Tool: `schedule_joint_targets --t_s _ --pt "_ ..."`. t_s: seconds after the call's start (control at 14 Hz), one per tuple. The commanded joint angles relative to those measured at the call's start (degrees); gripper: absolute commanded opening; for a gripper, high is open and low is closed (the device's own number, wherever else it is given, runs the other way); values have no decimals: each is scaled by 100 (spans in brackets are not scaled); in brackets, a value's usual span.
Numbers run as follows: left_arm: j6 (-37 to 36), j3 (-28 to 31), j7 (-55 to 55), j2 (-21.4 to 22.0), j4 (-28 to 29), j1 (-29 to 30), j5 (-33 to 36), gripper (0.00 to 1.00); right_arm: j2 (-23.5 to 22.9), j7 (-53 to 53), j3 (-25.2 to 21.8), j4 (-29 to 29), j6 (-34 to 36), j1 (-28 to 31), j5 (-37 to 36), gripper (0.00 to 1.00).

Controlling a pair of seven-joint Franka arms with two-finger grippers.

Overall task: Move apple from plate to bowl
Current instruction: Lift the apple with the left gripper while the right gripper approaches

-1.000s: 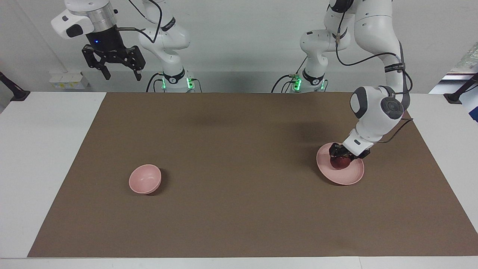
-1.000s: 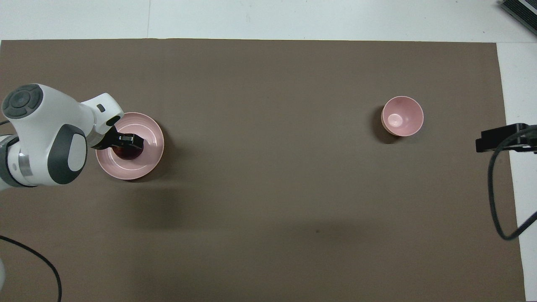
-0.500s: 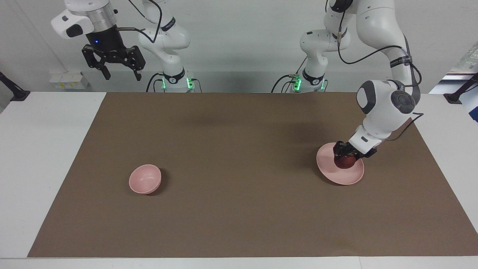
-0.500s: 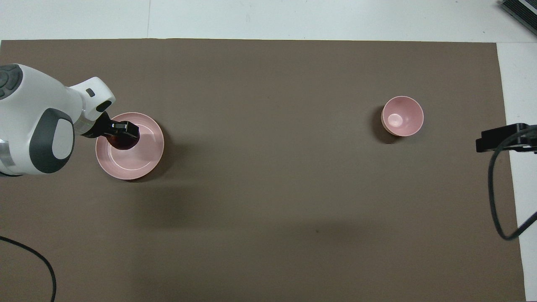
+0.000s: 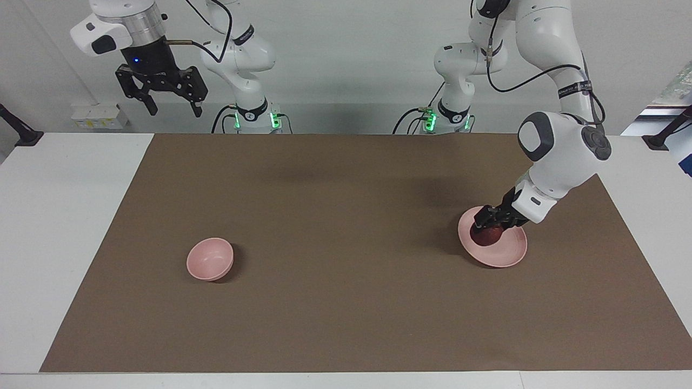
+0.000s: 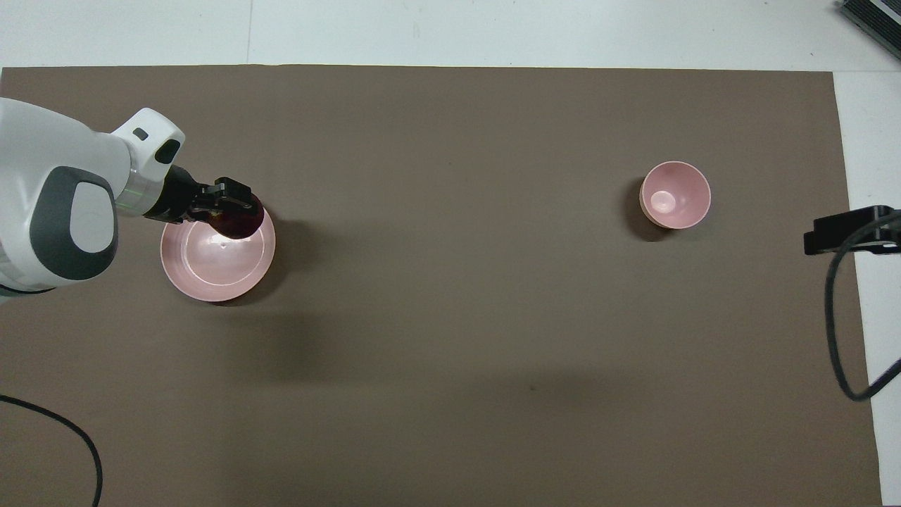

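Note:
The small dark-red apple (image 5: pixel 485 236) (image 6: pixel 241 221) sits between the fingers of my left gripper (image 5: pixel 486 228) (image 6: pixel 236 211), which is shut on it. It hangs low over the rim of the flat pale-pink plate (image 5: pixel 508 253) (image 6: pixel 211 274), on the side toward the right arm's end of the table. The plate's middle shows bare. The small pale-pink bowl (image 5: pixel 210 260) (image 6: pixel 674 195) stands on the brown mat toward the right arm's end, with nothing in it. My right gripper (image 5: pixel 160 100) waits open, high in the air near its own base.
A brown mat (image 5: pixel 335 227) covers most of the white table (image 5: pixel 65 216). A black cable (image 6: pixel 841 338) hangs at the right arm's end, and another cable (image 6: pixel 63 436) lies near the left arm.
The left gripper has carried the apple from the plate's middle up to its rim, toward the bowl's end. The right arm has barely moved.

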State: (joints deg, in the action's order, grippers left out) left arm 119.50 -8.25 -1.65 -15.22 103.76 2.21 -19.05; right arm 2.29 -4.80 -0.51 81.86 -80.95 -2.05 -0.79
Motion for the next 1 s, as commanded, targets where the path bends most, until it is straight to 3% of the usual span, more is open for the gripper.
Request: schedule_joint_targets --t_s 0.0,0.07,0.29,0.64,0.93 --pt "-190 -27 -124 -69 -215 -194 -248 0 17 173 -2 -29 53 56 106 100" --pt "-277 -36 -229 -69 -224 -273 -283 0 26 155 -2 -21 53 56 114 100" --pt "-795 -36 -1115 -69 -356 -256 -1501 0 35 59 7 84 -261 30 219 100" --pt "-2324 -45 -2371 -166 -725 -256 -2768 0 140 -1056 77 637 -885 -49 737 100" --pt "-2826 -299 -3312 -148 -673 -274 -3690 0 140 -1627 121 911 -1317 -321 949 100"
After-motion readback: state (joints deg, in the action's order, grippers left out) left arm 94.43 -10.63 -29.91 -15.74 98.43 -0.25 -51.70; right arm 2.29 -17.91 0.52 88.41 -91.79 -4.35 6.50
